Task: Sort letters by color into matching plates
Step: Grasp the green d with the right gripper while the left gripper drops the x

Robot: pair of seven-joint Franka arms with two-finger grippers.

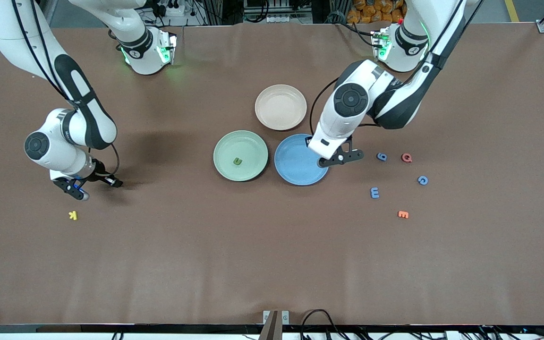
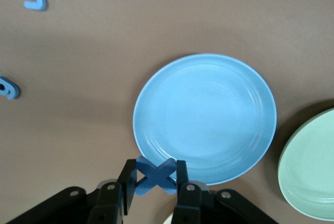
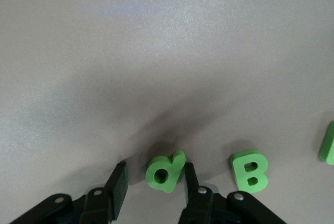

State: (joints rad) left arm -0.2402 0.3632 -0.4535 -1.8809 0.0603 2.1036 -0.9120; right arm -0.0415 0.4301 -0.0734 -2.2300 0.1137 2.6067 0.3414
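Even overhead light keeps the brown table bright, and soft shadows pool under both arms. In the right wrist view the cloth washes out to pale grey, with a dark shadow around the green letter. Both wrist views are slightly soft

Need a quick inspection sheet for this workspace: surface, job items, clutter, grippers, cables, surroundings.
Surface: brown table, flat covering, no spills seen.
Job's things: green plate holds one green letter; blue plate empty; three blue letters loose toward the left arm's end; green d and green B lie by the right gripper.
Clutter: beige plate; red letter; orange letter; yellow K.
Grippers: left gripper shut on blue X, at the blue plate's rim; right gripper low at the table, open around the green d.
Cables: loops at the table's front edge.
Surroundings: equipment and orange packages beyond the table's far edge.
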